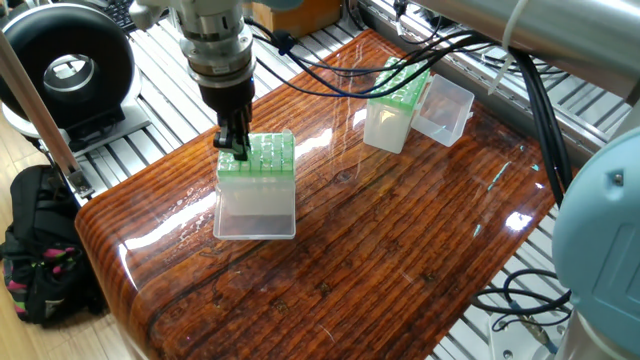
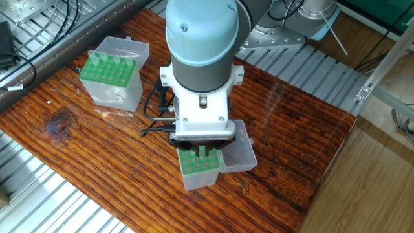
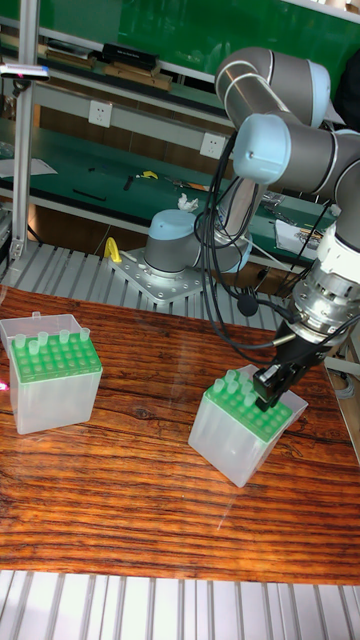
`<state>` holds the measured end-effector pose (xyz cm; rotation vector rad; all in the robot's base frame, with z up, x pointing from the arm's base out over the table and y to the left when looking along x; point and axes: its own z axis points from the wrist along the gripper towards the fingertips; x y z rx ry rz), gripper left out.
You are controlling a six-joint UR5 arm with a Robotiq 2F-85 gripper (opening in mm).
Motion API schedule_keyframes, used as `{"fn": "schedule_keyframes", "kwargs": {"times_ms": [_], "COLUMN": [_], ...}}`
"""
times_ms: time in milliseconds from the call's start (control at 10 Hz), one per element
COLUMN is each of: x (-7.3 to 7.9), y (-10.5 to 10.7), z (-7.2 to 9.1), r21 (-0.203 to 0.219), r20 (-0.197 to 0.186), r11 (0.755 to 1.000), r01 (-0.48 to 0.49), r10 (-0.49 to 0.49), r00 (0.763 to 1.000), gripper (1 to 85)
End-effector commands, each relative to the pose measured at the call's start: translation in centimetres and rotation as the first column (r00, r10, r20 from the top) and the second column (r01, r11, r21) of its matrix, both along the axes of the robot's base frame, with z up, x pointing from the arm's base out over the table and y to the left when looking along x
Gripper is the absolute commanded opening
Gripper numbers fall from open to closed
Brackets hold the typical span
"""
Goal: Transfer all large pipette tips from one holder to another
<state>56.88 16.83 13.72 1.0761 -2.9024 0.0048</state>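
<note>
Glossy wooden table point(image 1: 400, 240) — no legible labels, pincer point(image 1: 235, 147) at green-topped box point(image 1: 256, 186).

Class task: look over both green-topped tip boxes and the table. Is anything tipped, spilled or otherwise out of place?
Nothing stands out. Both boxes, one under the gripper and the far box, stand upright on the table, lids hinged open, with no loose tips.

Gripper point(image 1: 235, 146) down at the back left corner of the near green-topped box point(image 1: 256, 187), fingers close together, second green-topped box point(image 1: 396, 108) well apart up the glossy wooden table point(image 1: 400, 240), clear lid point(image 1: 445, 110) beside it
</note>
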Motion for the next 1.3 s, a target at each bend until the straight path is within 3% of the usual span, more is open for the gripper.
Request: {"fn": "schedule_keyframes", "kwargs": {"times_ms": [0, 1200], "x": [-0.1, 1.0], "y": [0.3, 0.1], "z": [0.3, 4.8], "r21": [0.017, 0.022], "r20": [-0.005, -0.051], "r11": [1.000, 1.000], "r01": [0.012, 0.006], "r10": [-0.012, -0.005], "r00": [1.000, 0.999], "gripper": [16.3, 14.3]}}
